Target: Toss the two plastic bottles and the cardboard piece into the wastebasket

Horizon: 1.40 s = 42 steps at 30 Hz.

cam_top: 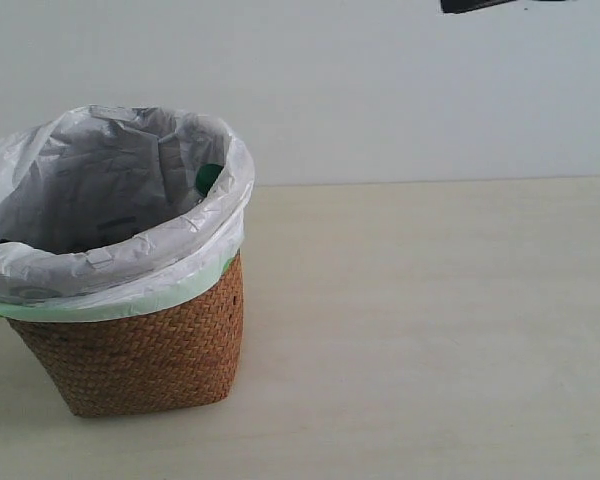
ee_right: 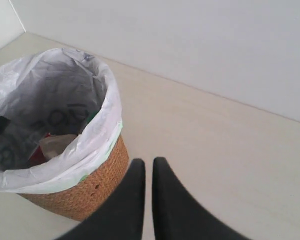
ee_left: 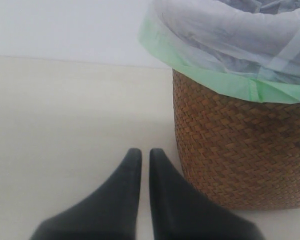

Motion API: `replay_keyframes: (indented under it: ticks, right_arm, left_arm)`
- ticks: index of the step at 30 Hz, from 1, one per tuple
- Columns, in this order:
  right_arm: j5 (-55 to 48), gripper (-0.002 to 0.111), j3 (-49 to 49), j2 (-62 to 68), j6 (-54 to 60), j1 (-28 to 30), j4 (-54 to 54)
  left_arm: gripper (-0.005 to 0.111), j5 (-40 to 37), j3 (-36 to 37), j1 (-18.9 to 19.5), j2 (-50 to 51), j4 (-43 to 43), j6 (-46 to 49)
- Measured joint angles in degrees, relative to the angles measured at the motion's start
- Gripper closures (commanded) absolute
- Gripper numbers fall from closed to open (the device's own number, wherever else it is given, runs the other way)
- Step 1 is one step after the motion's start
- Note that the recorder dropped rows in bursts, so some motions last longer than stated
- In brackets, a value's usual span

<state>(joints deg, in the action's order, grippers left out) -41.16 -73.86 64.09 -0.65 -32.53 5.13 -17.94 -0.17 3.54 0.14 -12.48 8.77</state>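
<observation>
The wicker wastebasket (cam_top: pixel 150 350) with its white bag stands at the left of the table. A green bottle cap (cam_top: pixel 208 178) peeks over the inside of its rim. From above, the right wrist view looks into the wastebasket (ee_right: pixel 97 187): the beige cardboard piece (ee_right: pixel 57 145) lies at the bottom, with a red bottle label (ee_right: pixel 37 154) and a black cap (ee_right: pixel 0 124) beside it. My right gripper (ee_right: pixel 148 162) hangs shut and empty above the table beside the basket. Low beside the wicker wall of the wastebasket (ee_left: pixel 240 150), my left gripper (ee_left: pixel 141 152) is shut and empty.
A pale wooden table (cam_top: pixel 430 330) stretches to the right of the basket up to a white wall. A dark part of an arm (cam_top: pixel 485 5) shows at the top edge of the exterior view.
</observation>
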Motion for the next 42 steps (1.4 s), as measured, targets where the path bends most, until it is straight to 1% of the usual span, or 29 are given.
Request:
replay_keyframes:
  ticks: [4, 8, 14, 21, 27, 33, 37, 42]
  right_arm:
    - [4.08, 0.107, 6.53, -6.93, -0.12, 0.0, -0.64]
    - [5.65, 0.107, 11.24, -12.98, -0.12, 0.0, -1.71]
    - [6.56, 0.107, 16.55, -21.64, -0.4, 0.0, -3.75]
    - [6.92, 0.107, 19.96, -30.14, -1.08, 0.0, -6.56]
    - [6.92, 0.107, 22.29, -35.5, -3.0, 0.0, -9.79]
    - [7.21, 0.107, 27.49, -40.53, -5.38, 0.0, -13.83]
    - [10.43, 0.107, 32.38, -43.39, -8.14, 0.0, -16.92]
    - [15.5, 0.107, 38.13, -44.94, -9.99, 0.0, -18.03]
  left_arm:
    - [0.101, 0.0, 0.0, 0.0, 0.0, 0.0, 0.0]
    - [0.101, 0.0, 0.0, 0.0, 0.0, 0.0, 0.0]
    - [0.101, 0.0, 0.0, 0.0, 0.0, 0.0, 0.0]
    - [0.101, 0.0, 0.0, 0.0, 0.0, 0.0, 0.0]
    - [0.101, 0.0, 0.0, 0.0, 0.0, 0.0, 0.0]
    - [0.101, 0.0, 0.0, 0.0, 0.0, 0.0, 0.0]
    - [0.101, 0.0, 0.0, 0.0, 0.0, 0.0, 0.0]
    - [0.101, 0.0, 0.0, 0.0, 0.0, 0.0, 0.0]
